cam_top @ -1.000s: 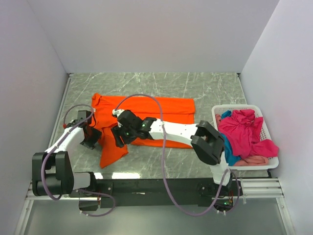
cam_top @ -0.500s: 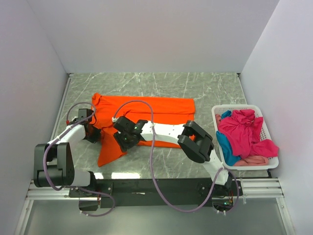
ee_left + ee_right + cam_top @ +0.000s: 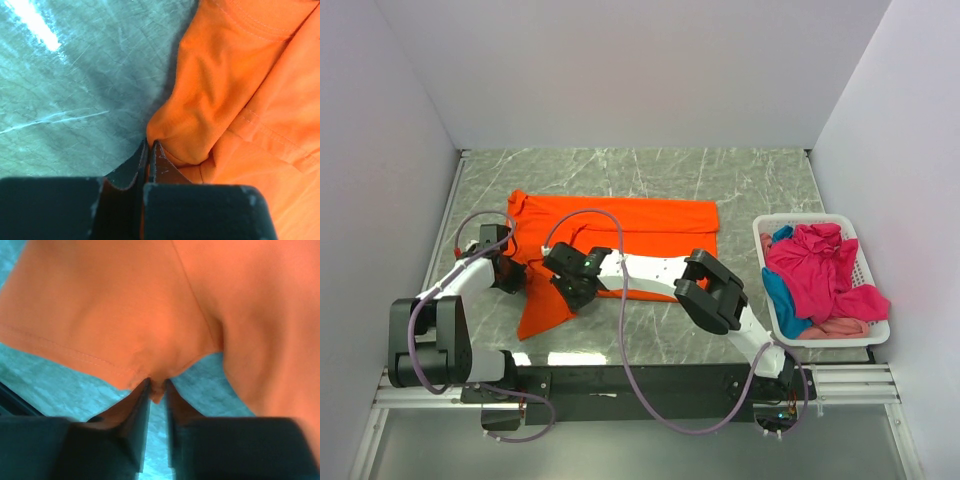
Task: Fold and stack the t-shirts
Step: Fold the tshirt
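Observation:
A bright orange t-shirt (image 3: 630, 222) lies spread across the middle of the marble table, one part trailing toward the near left. My left gripper (image 3: 508, 272) sits at its left edge. In the left wrist view the jaws (image 3: 150, 148) are pressed together on a bunched orange fold (image 3: 200, 125). My right gripper (image 3: 567, 290) reaches over the shirt's near-left part. Its narrow-set jaws (image 3: 156, 386) pinch a small nub of the orange hem (image 3: 100, 340) just above the tabletop. More t-shirts fill the basket: magenta-pink (image 3: 820, 265), teal-blue (image 3: 781, 297) and pale pink (image 3: 835, 327).
A white plastic basket (image 3: 800, 218) stands at the right edge of the table. White walls close in the left, back and right sides. The right arm's long white link (image 3: 655, 272) lies across the shirt's near edge. Bare marble (image 3: 720, 180) shows behind the shirt.
The left jaws have closed on the shirt's left edge. The right arm has come down onto the near hem, and its jaws have narrowed onto the cloth.

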Robot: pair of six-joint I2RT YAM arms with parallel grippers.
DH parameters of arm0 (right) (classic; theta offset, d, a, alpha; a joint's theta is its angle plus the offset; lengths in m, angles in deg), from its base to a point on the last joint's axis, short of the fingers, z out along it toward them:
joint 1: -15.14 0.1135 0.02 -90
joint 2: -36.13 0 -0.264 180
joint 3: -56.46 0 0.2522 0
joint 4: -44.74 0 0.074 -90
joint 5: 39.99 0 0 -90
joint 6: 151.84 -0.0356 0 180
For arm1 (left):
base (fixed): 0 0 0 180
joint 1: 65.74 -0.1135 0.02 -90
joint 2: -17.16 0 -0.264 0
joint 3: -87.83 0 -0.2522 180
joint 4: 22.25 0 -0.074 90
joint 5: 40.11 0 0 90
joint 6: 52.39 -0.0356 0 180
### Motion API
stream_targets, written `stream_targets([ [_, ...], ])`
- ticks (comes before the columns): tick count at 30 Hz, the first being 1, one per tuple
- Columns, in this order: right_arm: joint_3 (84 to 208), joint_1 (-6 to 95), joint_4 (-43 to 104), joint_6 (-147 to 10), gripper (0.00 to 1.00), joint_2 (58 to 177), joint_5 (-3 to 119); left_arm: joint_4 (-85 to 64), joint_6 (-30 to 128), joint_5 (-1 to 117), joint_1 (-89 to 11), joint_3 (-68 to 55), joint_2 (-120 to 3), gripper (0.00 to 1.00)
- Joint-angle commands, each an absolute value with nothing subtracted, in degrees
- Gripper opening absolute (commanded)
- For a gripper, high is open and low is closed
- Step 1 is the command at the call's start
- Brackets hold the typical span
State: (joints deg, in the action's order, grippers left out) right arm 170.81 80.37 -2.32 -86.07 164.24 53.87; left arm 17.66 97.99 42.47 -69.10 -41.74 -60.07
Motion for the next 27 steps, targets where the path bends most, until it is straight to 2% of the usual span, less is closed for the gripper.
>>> stream_targets([
  [1, 172.88, 80.97, -5.4, -86.71, 0.21, 165.33, 51.51, 22.62, 98.51, 39.26, -69.17, -44.22, -60.7, 0.01],
  [2, 172.53, 80.88, -5.75, -87.06, 0.1, 164.63, 50.55, 22.88, 98.51, 38.9, -69.17, -43.96, -60.88, 0.01],
  [4, 169.99, 80.97, -5.32, -88.2, 0.0, 163.31, 50.1, 23.84, 98.86, 37.5, -69.17, -43.34, -61.58, 0.01],
  [14, 157.24, 79.22, 0.83, -91.64, 0.0, 151.97, 54.85, 29.91, 101.94, 31.52, -69.26, -40.79, -62.91, 0.01],
  [27, 155.73, 78.07, 0.57, -90.76, 0.0, 151.35, 58.62, 42.3, 104.67, 28.35, -69.17, -36.4, -61.5, 0.01],
])
